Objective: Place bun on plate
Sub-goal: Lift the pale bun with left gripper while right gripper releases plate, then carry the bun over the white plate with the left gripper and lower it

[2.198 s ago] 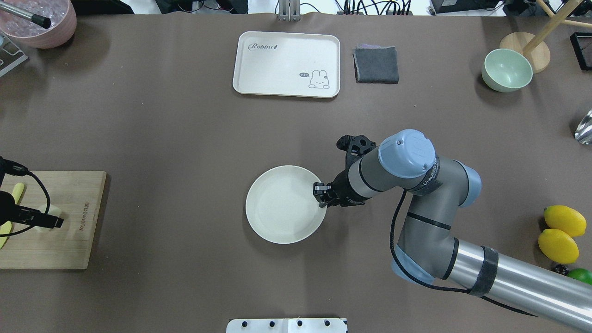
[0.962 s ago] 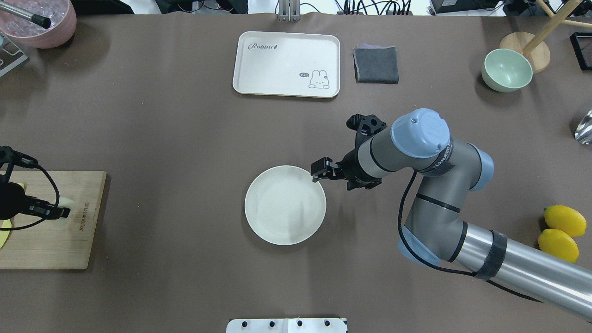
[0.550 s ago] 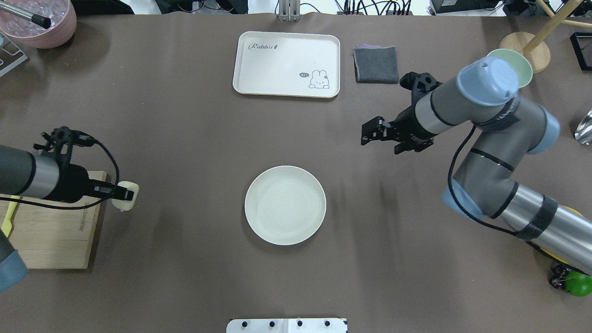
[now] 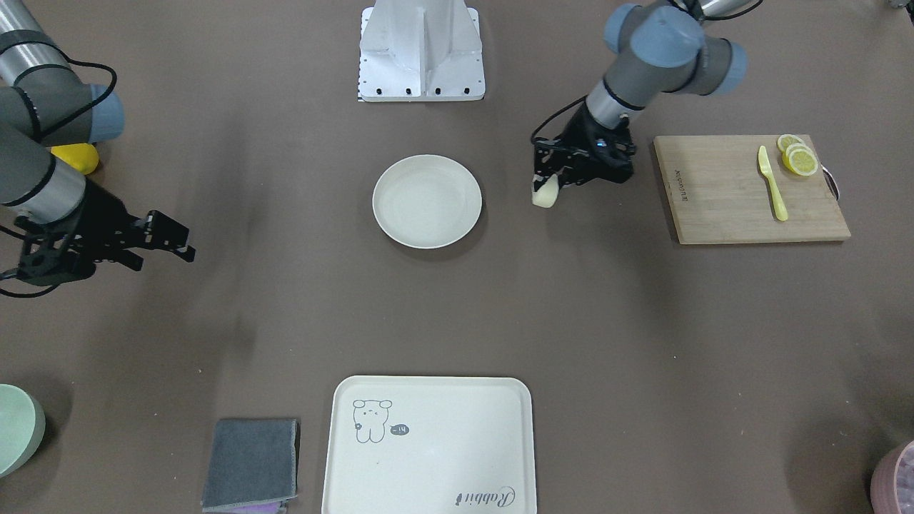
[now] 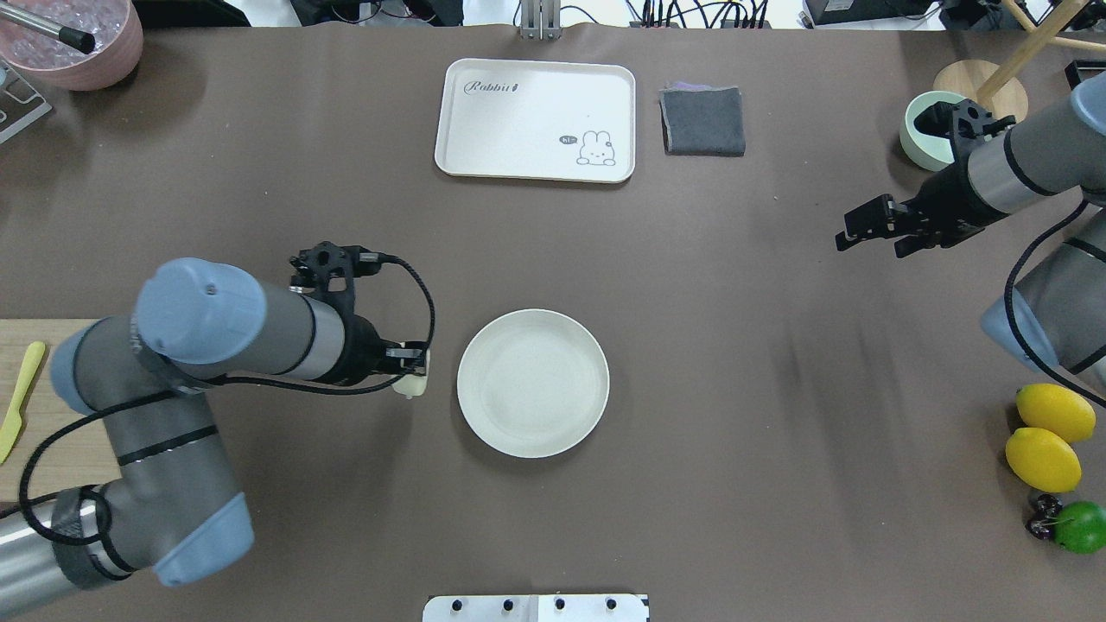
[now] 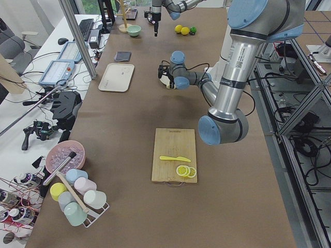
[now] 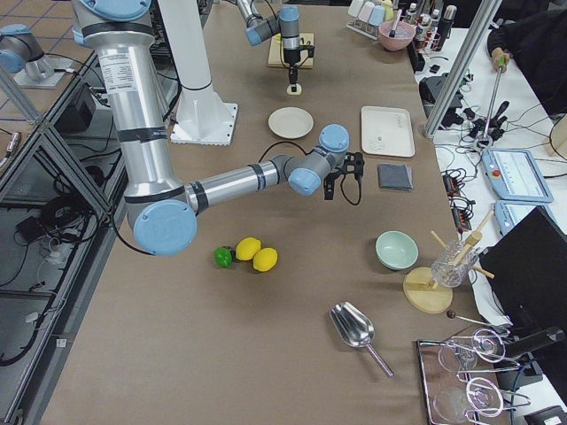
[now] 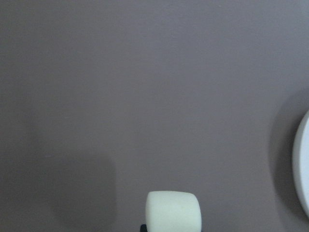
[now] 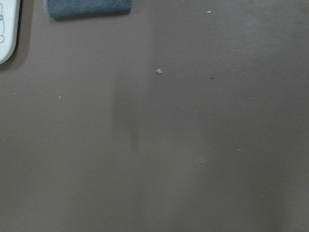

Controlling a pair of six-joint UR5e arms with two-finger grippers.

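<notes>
The bun (image 5: 410, 385), a small pale cream block, hangs in my left gripper (image 5: 413, 371), which is shut on it. It is over the bare table, a little left of the plate (image 5: 533, 383) and apart from its rim. In the front-facing view the bun (image 4: 545, 193) sits right of the round off-white plate (image 4: 427, 201), which holds nothing. The left wrist view shows the bun (image 8: 173, 211) at the bottom and the plate's rim (image 8: 302, 169) at the right edge. My right gripper (image 5: 857, 228) is open and holds nothing, far to the right of the plate.
A cream rabbit tray (image 5: 536, 119) and a grey cloth (image 5: 702, 121) lie at the far side. The right arm partly hides a green bowl (image 5: 918, 136). Two lemons (image 5: 1050, 436) lie at the right edge. A wooden board (image 4: 750, 189) carries a yellow knife and lemon slices.
My left arm has carried the bun from the board's edge rightward to just beside the plate. My right arm has let go of the plate and drawn back to the far right.
</notes>
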